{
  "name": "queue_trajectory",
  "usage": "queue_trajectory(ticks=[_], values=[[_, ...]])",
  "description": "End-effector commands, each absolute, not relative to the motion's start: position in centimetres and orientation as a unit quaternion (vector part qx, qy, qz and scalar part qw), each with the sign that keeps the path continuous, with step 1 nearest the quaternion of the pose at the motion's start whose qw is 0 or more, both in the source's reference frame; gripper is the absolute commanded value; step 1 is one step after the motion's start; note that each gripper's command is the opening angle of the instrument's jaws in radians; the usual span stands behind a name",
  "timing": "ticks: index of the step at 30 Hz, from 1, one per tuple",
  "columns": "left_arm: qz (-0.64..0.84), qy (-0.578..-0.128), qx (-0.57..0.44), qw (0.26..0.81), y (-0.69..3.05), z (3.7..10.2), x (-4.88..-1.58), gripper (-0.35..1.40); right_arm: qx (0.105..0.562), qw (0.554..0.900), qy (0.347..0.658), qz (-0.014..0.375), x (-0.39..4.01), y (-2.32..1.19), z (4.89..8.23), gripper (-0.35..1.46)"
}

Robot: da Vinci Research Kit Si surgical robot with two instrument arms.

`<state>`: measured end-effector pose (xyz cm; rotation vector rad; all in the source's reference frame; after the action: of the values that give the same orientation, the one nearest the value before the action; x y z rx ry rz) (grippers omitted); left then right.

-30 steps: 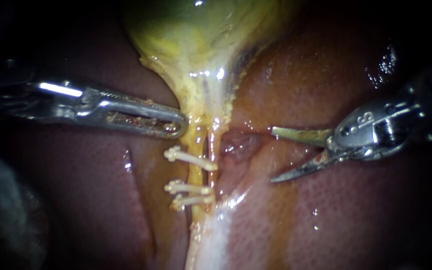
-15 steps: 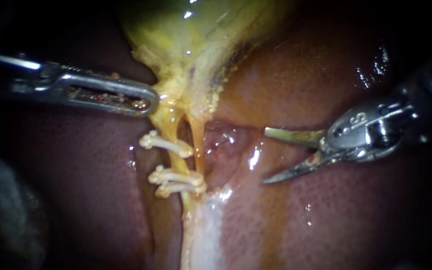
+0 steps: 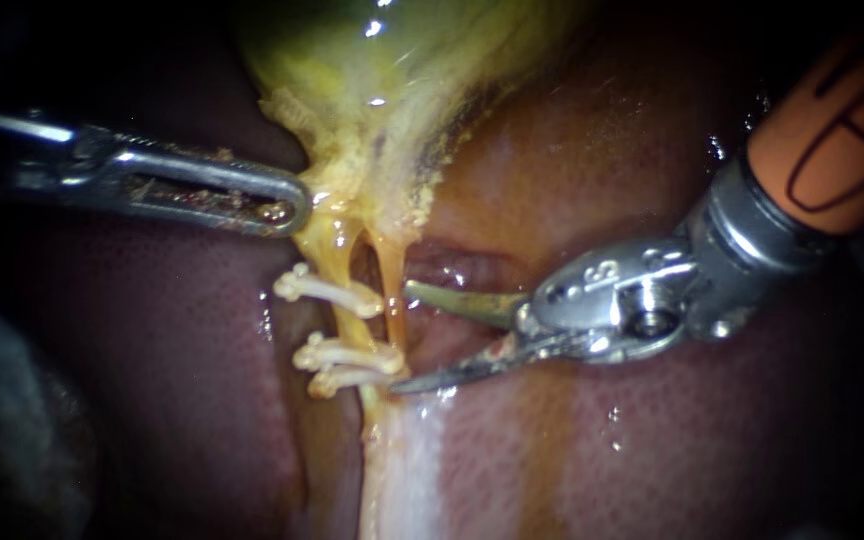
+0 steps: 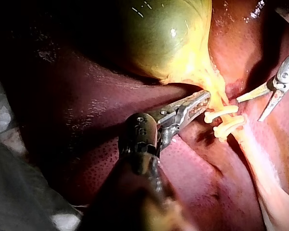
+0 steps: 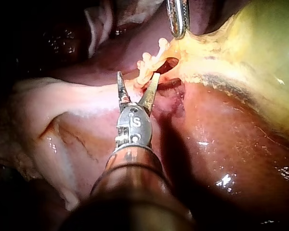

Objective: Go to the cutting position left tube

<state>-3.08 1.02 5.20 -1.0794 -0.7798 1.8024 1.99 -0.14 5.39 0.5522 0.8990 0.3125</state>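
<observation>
Risk: right instrument [image 3: 400,338] blades wide open, empty, tips beside clips [image 3: 342,355] | closing short of left tube [image 3: 355,325] could nick nearer tube [image 3: 393,300] or clip | left instrument [image 3: 292,205] jaws clamped on gallbladder [image 3: 382,80]

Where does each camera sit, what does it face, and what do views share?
Endoscope view: close over the tissue, facing the clips below the gallbladder; left instrument and right instrument enter from opposite sides.
Left wrist view: behind the left instrument, looking along it at the gallbladder.
Right wrist view: behind the right instrument, facing the clips.
Shared: all show clips and both instruments.
</observation>
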Motion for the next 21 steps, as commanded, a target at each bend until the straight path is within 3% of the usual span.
queue_trajectory(ticks=[1, 21], values=[[0.724, -0.313, -0.433, 0.436, 1.02, 5.2, -3.08, -0.35, 0.269, 0.851, 0.426, 0.15, 2.01, -0.14, 5.4, 1.45], [0.724, -0.313, -0.433, 0.436, 1.01, 5.2, -3.08, -0.35, 0.302, 0.844, 0.415, 0.158, 2.08, -0.23, 5.88, 1.45]])
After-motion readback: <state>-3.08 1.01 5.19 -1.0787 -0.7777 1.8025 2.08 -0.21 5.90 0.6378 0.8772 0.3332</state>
